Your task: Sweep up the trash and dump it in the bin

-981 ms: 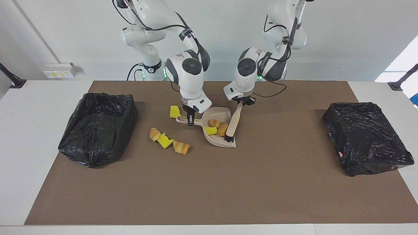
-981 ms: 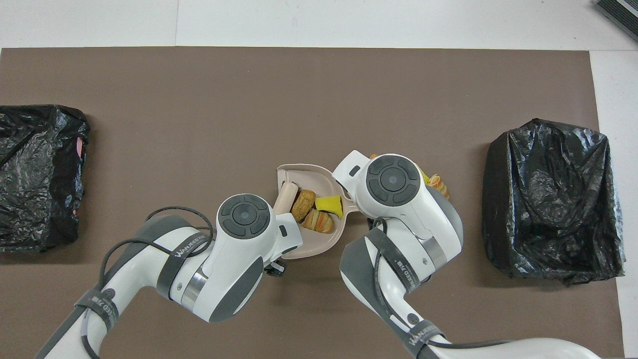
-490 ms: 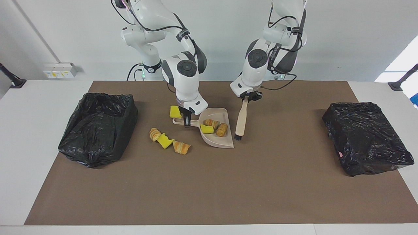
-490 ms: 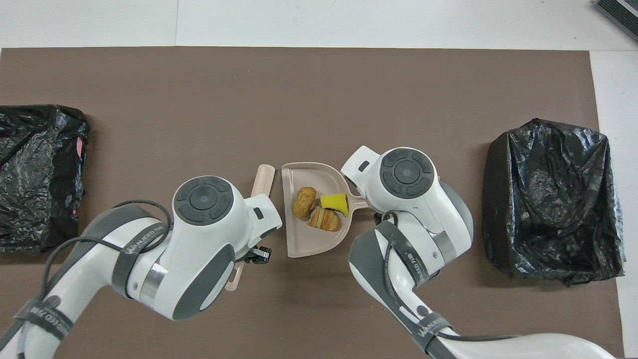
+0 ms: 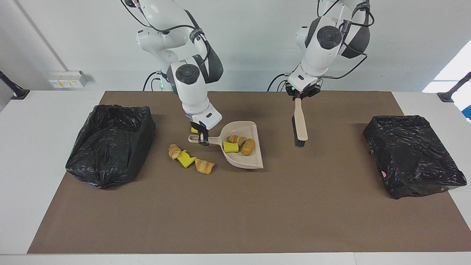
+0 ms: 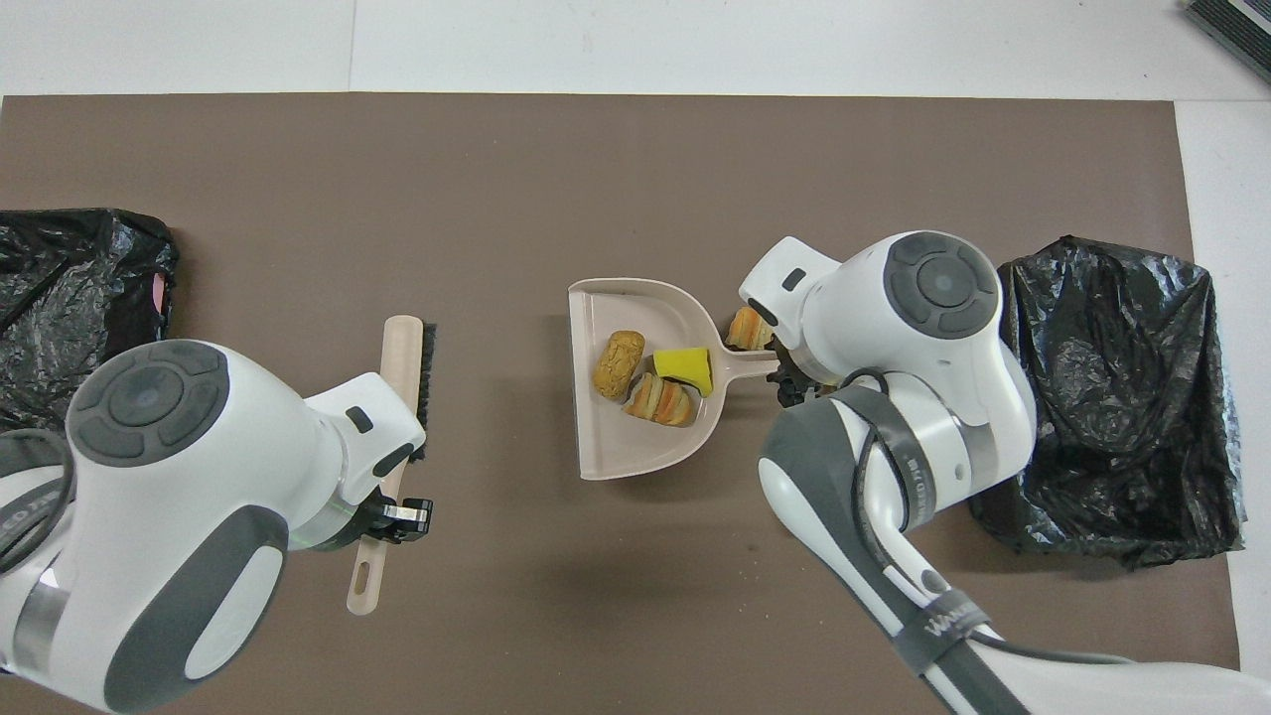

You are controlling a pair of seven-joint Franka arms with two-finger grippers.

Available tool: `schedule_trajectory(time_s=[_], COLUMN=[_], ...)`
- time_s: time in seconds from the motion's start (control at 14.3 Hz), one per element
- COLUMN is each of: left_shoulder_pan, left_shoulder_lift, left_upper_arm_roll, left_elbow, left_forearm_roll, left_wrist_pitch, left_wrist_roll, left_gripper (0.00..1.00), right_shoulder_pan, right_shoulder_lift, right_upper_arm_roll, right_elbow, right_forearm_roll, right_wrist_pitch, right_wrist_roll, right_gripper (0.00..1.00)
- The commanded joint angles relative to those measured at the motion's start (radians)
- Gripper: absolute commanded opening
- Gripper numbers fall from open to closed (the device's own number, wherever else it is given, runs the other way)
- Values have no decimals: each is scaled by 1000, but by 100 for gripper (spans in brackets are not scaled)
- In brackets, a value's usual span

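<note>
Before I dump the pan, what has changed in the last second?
The left pincer lifted the brush out of the dustpan and carried it toward the left arm's end. The right pincer slid the dustpan slightly toward its own end. Three bits stayed in the pan; both bins stayed put.

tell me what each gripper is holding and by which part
The left gripper holds the brush by its handle end. The right gripper holds the beige dustpan by its handle.

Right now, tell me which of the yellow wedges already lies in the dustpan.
The yellow wedge beside the two bread pieces in the beige dustpan. The other wedges lie on the brown mat, outside it.
</note>
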Motion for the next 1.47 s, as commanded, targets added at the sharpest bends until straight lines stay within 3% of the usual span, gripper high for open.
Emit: schedule_trajectory(time_s=[0.0,0.28,0.56,0.84,0.98,1.19,1.4], left_shoulder_pan=[13,-22,-252,-390,-435,-440,-441], left_shoulder_lift=[-46,-115,-39,-34,-28,-3,4], left_upper_arm_roll=[-11,-37,-40,-43,-43,-41,-41], left_elbow=[-60,-224,-286,-352,-393,-396,-397], left_forearm_roll=[-3,-3,-3,-17,-27,-164,-172], left_wrist_pitch=[-7,172,312,410,471,520,534], left_wrist_roll=[-26,-97,-345,-456,-493,-483,-477], left_gripper=[0,0,0,0,0,0,0], right_shoulder_pan=[-93,-219,-380,-552,-599,-633,-636], right_shoulder_lift=[-12,-18,-63,-63,-64,-73,-109], right_upper_arm_roll=[10,2,-3,-9,-32,-74,-127], right_elbow=[110,241,253,253,253,255,244], right_forearm_roll=[40,34,29,10,-23,-116,-222], right_wrist_pitch=[-154,-322,-366,-365,-360,-360,-359], right_wrist_roll=[-100,-120,-168,-366,-437,-517,-523], right_gripper=[0,0,0,0,0,0,0])
